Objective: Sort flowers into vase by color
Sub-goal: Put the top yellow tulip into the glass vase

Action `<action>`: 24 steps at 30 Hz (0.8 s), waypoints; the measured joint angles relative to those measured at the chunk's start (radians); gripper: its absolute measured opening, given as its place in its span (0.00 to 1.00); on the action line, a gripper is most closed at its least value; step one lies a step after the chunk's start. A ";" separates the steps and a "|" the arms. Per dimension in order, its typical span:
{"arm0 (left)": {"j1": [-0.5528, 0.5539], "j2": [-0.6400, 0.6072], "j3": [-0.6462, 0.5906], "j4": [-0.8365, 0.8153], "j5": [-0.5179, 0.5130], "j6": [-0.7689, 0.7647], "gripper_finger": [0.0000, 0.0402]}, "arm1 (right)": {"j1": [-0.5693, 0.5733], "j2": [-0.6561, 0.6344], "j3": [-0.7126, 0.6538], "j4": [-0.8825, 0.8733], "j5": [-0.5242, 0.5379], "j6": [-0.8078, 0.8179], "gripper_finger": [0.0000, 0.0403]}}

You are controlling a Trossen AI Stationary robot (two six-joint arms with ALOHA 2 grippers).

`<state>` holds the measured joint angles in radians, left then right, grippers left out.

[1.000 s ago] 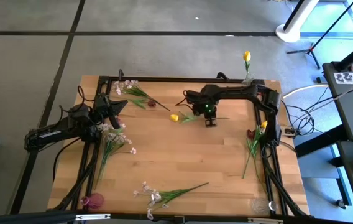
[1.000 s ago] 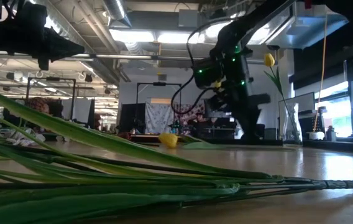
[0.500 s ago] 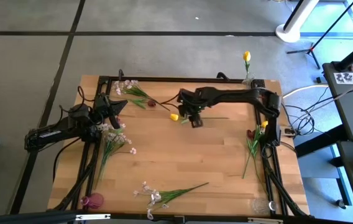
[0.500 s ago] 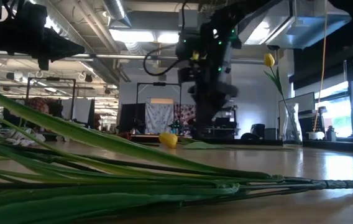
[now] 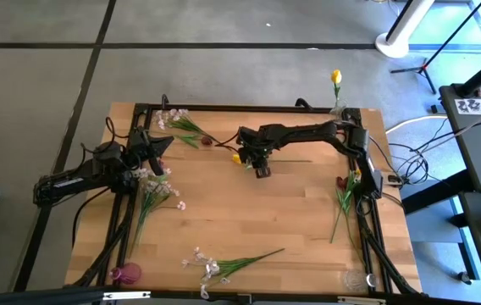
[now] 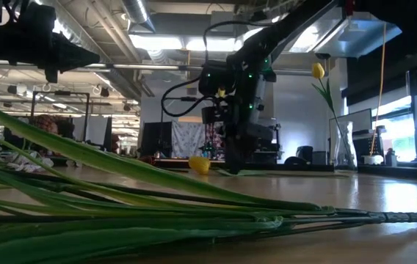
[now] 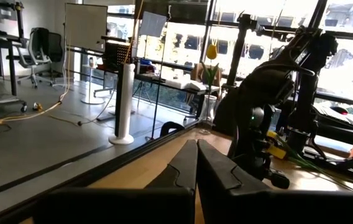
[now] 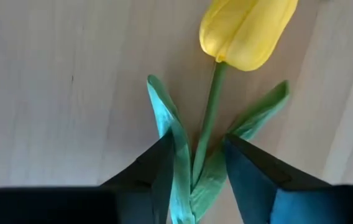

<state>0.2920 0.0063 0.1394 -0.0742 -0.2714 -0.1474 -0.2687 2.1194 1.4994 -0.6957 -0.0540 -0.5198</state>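
Right gripper (image 5: 253, 163): down at the bench (image 5: 300, 220) over a lying yellow tulip (image 8: 246, 30). In the right wrist view its two fingers (image 8: 164, 168) stand part-way open, one on each side of the stem and leaves. I cannot tell whether they touch the stem; nothing is lifted.
Yellow tulip: lies flat on the wood, its head just ahead of the fingertips, its stem running back between them. The lower stem shows on the wood to the right of the gripper in the high view.
Low view: the right gripper (image 6: 236, 158) comes down just beside the yellow head (image 6: 199, 164); the contact point is too dark to make out.
Left gripper (image 5: 157, 146): waits well apart on the far side of the bench from the right one, fingers pressed together, holding nothing.
Other flowers: a dark red tulip (image 5: 207, 141) lies a little beyond the right gripper toward the left arm; a white-pink spray (image 5: 211, 266) lies well apart near the bench's front edge. Another yellow tulip (image 5: 336, 78) stands upright in a vase behind the right arm; the vase itself is hard to see.
Foreground, low view: big green leaves (image 6: 120, 198) block much of the bench.
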 joint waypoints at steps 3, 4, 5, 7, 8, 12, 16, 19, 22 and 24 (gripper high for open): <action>0.000 0.000 0.000 0.000 0.000 0.000 0.00 | 0.000 0.004 0.000 -0.002 0.001 0.000 0.28; 0.000 0.000 0.000 0.000 0.000 0.000 0.00 | 0.000 0.004 0.000 -0.003 0.003 0.001 0.25; 0.000 0.000 0.000 0.000 0.000 0.000 0.00 | 0.000 0.005 0.000 -0.003 0.007 0.003 0.22; 0.000 0.000 0.000 0.000 0.000 0.000 0.00 | 0.001 0.005 0.000 -0.003 0.013 0.005 0.14; 0.000 0.000 0.000 0.000 0.000 0.000 0.00 | 0.002 0.005 0.000 -0.003 0.016 0.020 0.10; 0.000 0.000 0.000 0.000 0.000 0.000 0.00 | 0.001 -0.005 -0.003 0.006 0.009 0.094 0.03; 0.000 0.000 0.000 0.000 0.000 0.000 0.00 | 0.007 -0.066 -0.008 0.027 0.021 0.165 0.03; 0.000 0.000 0.000 0.000 0.000 0.000 0.00 | 0.007 -0.184 -0.004 0.059 0.028 0.210 0.02; 0.000 0.000 0.000 0.000 0.000 0.000 0.00 | 0.008 -0.308 -0.004 0.065 0.086 0.234 0.02; 0.000 0.000 0.000 0.000 0.000 0.000 0.00 | 0.008 -0.400 -0.005 0.066 0.153 0.237 0.01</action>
<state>0.2922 0.0063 0.1394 -0.0742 -0.2716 -0.1474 -0.2612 1.7195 1.4944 -0.6294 0.0986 -0.2824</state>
